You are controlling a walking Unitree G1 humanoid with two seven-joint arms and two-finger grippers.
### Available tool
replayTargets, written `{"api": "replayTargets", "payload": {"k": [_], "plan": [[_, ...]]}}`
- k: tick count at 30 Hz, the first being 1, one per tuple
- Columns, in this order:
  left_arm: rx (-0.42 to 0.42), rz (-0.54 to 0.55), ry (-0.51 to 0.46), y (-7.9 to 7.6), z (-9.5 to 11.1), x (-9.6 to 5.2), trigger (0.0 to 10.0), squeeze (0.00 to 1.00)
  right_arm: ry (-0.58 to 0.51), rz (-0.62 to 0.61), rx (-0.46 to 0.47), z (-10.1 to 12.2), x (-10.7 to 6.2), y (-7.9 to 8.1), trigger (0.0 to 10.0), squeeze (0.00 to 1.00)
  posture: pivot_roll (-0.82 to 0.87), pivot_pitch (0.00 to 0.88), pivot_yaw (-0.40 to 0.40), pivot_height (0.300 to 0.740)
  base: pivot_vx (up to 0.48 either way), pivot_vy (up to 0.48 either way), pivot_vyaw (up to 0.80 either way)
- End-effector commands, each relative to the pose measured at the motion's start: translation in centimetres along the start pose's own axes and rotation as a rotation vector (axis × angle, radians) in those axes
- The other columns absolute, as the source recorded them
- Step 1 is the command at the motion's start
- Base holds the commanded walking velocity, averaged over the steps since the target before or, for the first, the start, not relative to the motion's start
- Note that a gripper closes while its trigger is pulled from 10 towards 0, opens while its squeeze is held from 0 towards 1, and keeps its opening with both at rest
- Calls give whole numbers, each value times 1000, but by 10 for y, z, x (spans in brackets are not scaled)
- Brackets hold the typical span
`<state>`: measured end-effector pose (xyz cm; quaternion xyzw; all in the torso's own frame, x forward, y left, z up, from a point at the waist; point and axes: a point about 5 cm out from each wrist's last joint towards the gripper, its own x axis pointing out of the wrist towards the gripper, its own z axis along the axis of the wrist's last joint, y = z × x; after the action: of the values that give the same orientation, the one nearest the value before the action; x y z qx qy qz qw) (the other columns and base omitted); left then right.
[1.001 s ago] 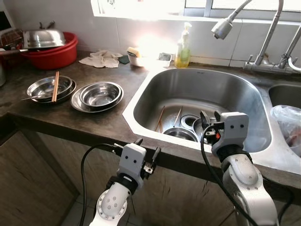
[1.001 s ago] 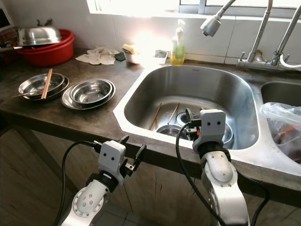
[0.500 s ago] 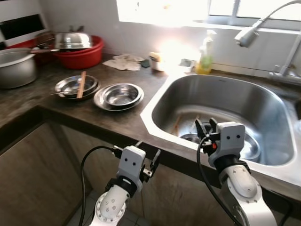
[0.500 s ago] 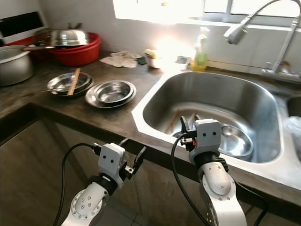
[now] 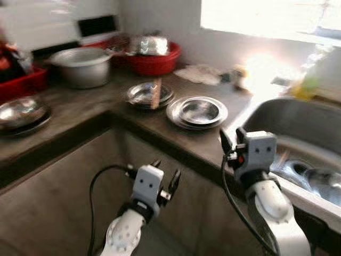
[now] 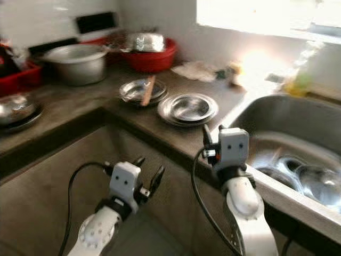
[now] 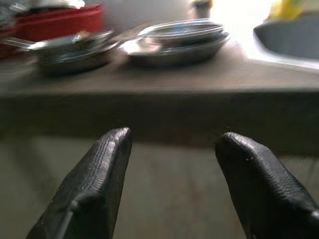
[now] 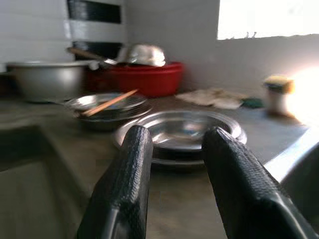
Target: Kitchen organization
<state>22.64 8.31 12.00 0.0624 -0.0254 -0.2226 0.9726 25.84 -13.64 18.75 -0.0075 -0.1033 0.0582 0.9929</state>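
A stack of steel plates (image 5: 197, 112) lies on the dark counter (image 5: 96, 109), with steel bowls (image 5: 150, 95) holding chopsticks just behind it. The steel sink (image 5: 306, 136) at the right holds more bowls (image 5: 319, 180). My right gripper (image 5: 230, 137) is open and empty, raised at the counter's front edge and pointing at the plates (image 8: 179, 134). My left gripper (image 5: 166, 169) is open and empty below the counter edge, in front of the cabinet; its fingers (image 7: 99, 184) frame the counter's edge. The picture is blurred.
A red basin (image 5: 154, 60) with a steel lid and a grey pot (image 5: 84, 66) stand at the back. Another steel bowl (image 5: 21, 112) and a red crate (image 5: 21, 80) sit on the counter's left leg. A cloth (image 5: 200, 74) lies near the wall.
The whole view has swung left: the faucet left the picture, while the pot, the red crate and the counter's left leg came in. Both grippers remain open.
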Motion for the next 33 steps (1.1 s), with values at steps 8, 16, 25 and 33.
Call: {"api": "replayTargets", "payload": {"k": [8, 16, 25, 33], "plan": [[16, 2, 15, -2, -1, 0, 10000, 0, -1, 30, 0, 2, 7, -1, 10000, 0, 105, 0, -7, 740, 0, 0, 0], [27, 8, 26, -2, -2, -1, 10000, 0, -5, 74, -20, 3, 14, 4, 10000, 0, 108, 7, -12, 740, 292, 0, 353], [30, 22, 27, 0, -2, -1, 10000, 0, -24, 79, -10, 8, 24, 1, 10000, 0, 109, 8, -9, 740, 332, 0, 167], [11, 29, 30, 0, -2, -1, 10000, 0, -34, 87, -30, 13, 32, -5, 10000, 0, 111, 11, -13, 740, 69, 0, 0]]}}
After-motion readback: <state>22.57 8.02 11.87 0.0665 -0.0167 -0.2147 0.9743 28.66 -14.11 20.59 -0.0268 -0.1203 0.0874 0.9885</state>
